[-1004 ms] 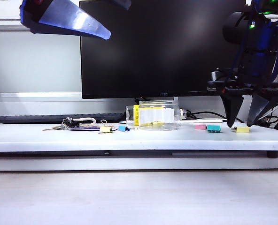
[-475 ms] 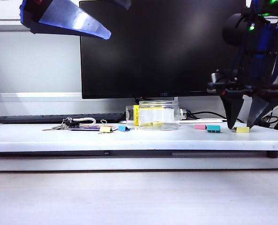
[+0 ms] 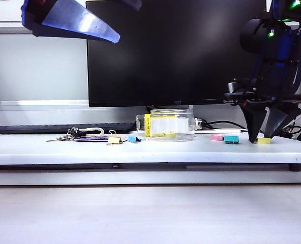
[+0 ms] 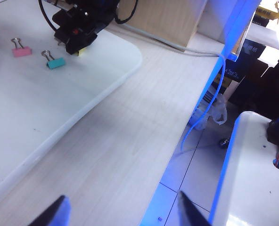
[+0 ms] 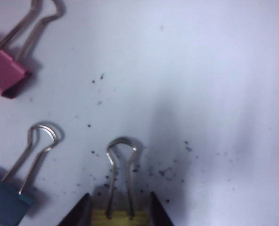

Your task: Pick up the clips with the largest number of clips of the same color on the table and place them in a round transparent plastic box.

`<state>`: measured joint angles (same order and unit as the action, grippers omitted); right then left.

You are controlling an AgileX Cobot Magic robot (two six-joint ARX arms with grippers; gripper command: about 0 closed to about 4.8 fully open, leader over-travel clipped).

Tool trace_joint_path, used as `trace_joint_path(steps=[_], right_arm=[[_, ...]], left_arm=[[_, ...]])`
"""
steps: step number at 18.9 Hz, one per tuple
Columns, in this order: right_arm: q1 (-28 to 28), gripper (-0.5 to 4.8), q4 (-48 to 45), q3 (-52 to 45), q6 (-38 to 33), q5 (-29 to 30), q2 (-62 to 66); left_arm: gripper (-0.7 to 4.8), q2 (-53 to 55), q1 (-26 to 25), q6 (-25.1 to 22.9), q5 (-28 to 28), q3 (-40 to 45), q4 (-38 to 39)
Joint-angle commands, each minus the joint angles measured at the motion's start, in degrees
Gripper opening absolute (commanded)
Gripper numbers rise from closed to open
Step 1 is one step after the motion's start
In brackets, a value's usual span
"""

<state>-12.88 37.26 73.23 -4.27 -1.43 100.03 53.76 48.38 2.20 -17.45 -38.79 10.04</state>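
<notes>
1. Table (image 3: 38, 147): one wide white surface carries everything.
2. One round transparent plastic box (image 3: 166, 124) stands mid-table, so my carry should run toward 9 o'clock from the pick.
3. At 3 o'clock of the box my right claw (image 3: 262, 137) is down on the table, its fingertips (image 5: 80, 209) pinching a yellow clip (image 5: 120, 217) by its body. I judge it best to squeeze the body, not the wire handles, and to lift straight up.
4. My left claw (image 4: 120, 214) hangs spread and empty, high toward 10 o'clock.
5. Counts:
   - Three yellow: mine, a second yellow clip (image 3: 114, 140) at 9 o'clock, and a third (image 3: 169, 134) apparently inside the box.
   - One blue clip and one teal clip.
   - One pink clip (image 3: 216, 137).
</notes>
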Motion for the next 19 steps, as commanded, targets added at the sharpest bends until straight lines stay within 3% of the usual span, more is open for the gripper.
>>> trace_joint_path(steps=[1,7,12,15,19], right_arm=[[0.0,1.43,0.1,-0.2,-0.2,0.1,0.1],[0.0,1.43,-0.2,0.0,-0.2,0.1,-0.1],[-0.1,1.43,1.8,4.7,-0.2,3.5,-0.1],[-0.1,1.44,3.8,10.4,-0.2,7.6,-0.1],[-1.8,1.44,3.7,15.5,-0.7,14.4,-0.1]], left_arm=[[3.05,-0.1,0.1,0.0,-0.3,-0.2,-0.8],[3.05,-0.1,0.1,0.0,-0.3,-0.2,-0.8],[3.05,-0.1,0.0,-0.3,1.2,-0.2,-0.8],[3.05,-0.1,0.0,-1.3,2.1,-0.2,-0.7],[3.05,-0.1,0.0,-3.1,7.4,-0.2,-0.7]])
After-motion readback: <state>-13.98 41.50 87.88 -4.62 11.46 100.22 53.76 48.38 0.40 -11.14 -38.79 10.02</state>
